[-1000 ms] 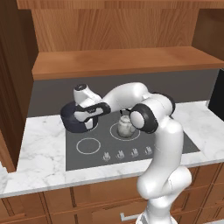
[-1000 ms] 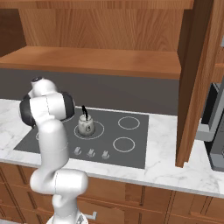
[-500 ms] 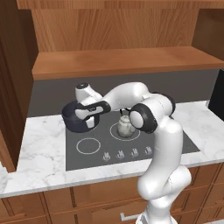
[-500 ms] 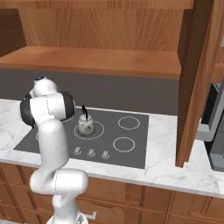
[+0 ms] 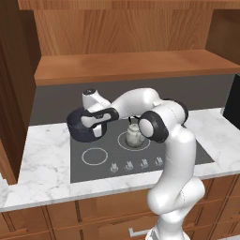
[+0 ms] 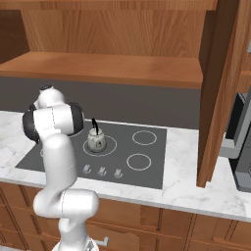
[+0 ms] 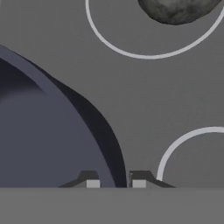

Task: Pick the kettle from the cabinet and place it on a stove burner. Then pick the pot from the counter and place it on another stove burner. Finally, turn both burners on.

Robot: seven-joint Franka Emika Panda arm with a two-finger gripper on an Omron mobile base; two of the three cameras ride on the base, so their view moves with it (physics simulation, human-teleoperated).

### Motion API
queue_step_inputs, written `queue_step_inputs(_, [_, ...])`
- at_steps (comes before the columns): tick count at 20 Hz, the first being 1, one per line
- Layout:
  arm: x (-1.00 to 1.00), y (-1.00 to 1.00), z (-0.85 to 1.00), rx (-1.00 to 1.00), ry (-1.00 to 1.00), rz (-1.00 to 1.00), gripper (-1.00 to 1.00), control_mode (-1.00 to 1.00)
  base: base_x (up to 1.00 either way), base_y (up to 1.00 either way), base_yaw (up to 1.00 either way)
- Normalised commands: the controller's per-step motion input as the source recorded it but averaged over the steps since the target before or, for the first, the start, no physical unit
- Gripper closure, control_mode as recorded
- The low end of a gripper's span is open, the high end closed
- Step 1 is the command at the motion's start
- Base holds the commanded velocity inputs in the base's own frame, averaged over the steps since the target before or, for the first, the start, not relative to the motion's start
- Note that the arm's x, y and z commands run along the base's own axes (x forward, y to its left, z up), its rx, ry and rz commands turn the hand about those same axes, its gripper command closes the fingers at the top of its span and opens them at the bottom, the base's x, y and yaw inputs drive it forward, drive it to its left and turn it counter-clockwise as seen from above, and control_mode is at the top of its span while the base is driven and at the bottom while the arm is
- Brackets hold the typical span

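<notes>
Since a second ago my hand and the pot (image 5: 84,126) have shifted slightly to the right, further over the cooktop (image 5: 187,152); the kettle (image 5: 134,136) has not moved.

Near: my gripper (image 7: 113,181) is clamped on the pot's rim. In the hand view the fingertips (image 7: 92,183) stand either side of the thin wall edge, one inside the dark bowl, one outside, with the jaws nearly together. The pot (image 7: 48,131) spreads up and away to the left of the tips in that view. In the left base view the pot hangs under my hand over the far left burner; whether its base touches the glass I cannot tell.

Middle: a white burner ring (image 5: 94,156) lies bare in front of the pot, with the knob row (image 5: 136,165) along the cooktop's near edge. The kettle sits upright on its own burner just beside the pot, apart from it, black handle up (image 6: 96,139).

Far: the counter (image 5: 42,164) frames the cooktop on all visible sides. Above, the cabinet (image 5: 131,65) shelf board runs across the wall.
</notes>
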Motion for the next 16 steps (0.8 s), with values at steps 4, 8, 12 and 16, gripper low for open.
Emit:
queue_step_inputs(4, [0.0,0.0,0.0,0.01,0.0,-0.09,1.0,-1.0,0.0,0.0,0.0])
queue_step_inputs(8, [-0.02,0.0,0.0,0.0,0.0,-0.09,1.0,-1.0,0.0,0.0,0.0])
queue_step_inputs(12, [-0.05,0.0,0.0,0.0,-0.03,-0.08,1.0,-1.0,0.0,0.0,0.0])
queue_step_inputs(16, [0.0,0.05,0.0,0.0,-0.01,-0.07,-1.0,-1.0,0.0,0.0,0.0])
